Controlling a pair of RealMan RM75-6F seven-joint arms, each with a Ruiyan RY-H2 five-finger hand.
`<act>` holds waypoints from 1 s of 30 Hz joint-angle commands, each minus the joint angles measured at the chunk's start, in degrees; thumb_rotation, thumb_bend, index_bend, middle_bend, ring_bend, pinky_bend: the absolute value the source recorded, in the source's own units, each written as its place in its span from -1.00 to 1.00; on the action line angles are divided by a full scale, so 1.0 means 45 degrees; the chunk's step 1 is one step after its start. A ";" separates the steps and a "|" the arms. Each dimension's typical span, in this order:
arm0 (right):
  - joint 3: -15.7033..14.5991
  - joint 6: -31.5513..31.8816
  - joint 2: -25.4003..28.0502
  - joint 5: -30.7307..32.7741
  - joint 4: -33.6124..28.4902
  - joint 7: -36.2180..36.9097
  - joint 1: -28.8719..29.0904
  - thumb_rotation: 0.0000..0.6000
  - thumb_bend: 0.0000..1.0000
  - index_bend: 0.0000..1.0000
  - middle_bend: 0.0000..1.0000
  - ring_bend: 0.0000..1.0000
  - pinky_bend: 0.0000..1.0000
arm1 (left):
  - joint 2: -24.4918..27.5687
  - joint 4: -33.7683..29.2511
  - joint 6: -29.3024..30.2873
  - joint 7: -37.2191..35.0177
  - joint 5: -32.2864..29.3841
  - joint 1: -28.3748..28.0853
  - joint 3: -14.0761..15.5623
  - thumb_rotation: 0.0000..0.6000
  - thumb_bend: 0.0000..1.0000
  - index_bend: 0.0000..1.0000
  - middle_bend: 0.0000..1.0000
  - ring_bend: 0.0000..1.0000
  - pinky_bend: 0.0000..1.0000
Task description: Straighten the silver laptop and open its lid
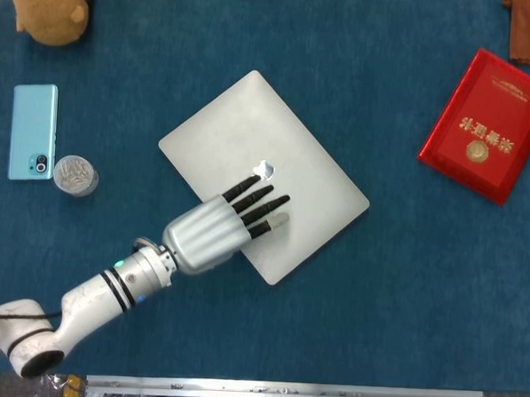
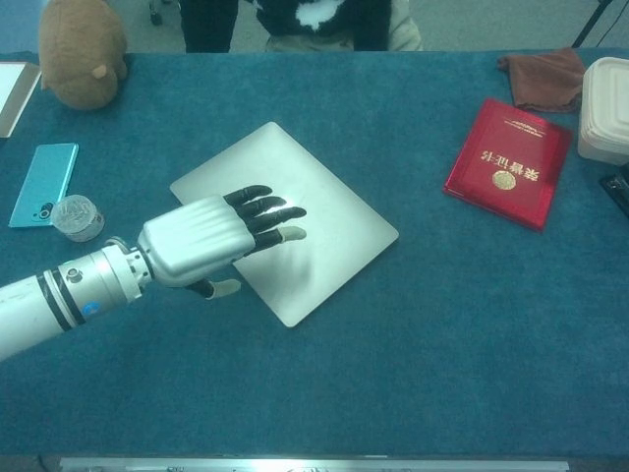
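Note:
The silver laptop (image 1: 276,159) (image 2: 314,202) lies closed on the blue table, turned about 45 degrees to the table's edges. My left hand (image 1: 221,225) (image 2: 211,236) reaches in from the lower left with its fingers stretched out flat over the lid's near-left part. The dark fingertips (image 1: 269,201) lie just below the logo; whether they press on the lid I cannot tell. Nothing is held in the hand. My right hand is in neither view.
A red booklet (image 1: 487,126) (image 2: 507,163) lies at the right. A light blue phone (image 1: 32,131) and a small round clear container sit at the left. A brown plush toy (image 2: 83,51) is at the far left, a brown cloth (image 2: 545,77) and white container (image 2: 604,108) far right.

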 commanded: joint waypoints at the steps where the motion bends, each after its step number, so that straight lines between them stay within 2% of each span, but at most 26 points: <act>1: 0.0010 0.0034 -0.0004 -0.0082 -0.0016 0.0103 -0.0009 1.00 -0.75 -1.00 -0.96 -1.00 -0.95 | 0.0550 -0.0505 -0.0390 0.0240 -0.0489 -0.0287 -0.0381 1.00 -0.44 -1.00 -1.00 -1.00 -1.00; 9: -0.0030 0.0003 0.0049 -0.0352 -0.0199 0.0173 0.0012 1.00 -0.75 -1.00 -0.96 -1.00 -0.95 | 0.1117 -0.0990 -0.1098 0.0075 -0.1704 -0.0833 -0.1162 1.00 -0.44 -0.83 -0.97 -1.00 -1.00; 18: -0.0027 -0.0027 0.0070 -0.0535 -0.0553 -0.0148 0.0094 1.00 -0.75 -1.00 -0.96 -1.00 -0.95 | 0.0858 -0.0583 -0.2010 -0.0438 -0.2734 -0.1759 -0.1881 1.00 -0.47 -0.60 -0.74 -0.93 -1.00; 24: -0.0010 -0.0101 0.0039 -0.0507 -0.0642 -0.0315 0.0159 1.00 -0.75 -1.00 -0.96 -1.00 -0.95 | 0.0551 -0.0315 -0.2587 -0.0414 -0.3868 -0.2256 -0.2279 1.00 -0.48 -0.59 -0.89 -0.98 -1.00; 30: -0.0053 -0.0226 -0.0038 -0.0524 -0.0710 -0.0522 0.0238 1.00 -0.75 -1.00 -0.96 -1.00 -0.95 | 0.0242 0.0167 -0.3132 0.0129 -0.5046 -0.2892 -0.2597 0.84 -0.48 -0.61 -1.00 -1.00 -1.00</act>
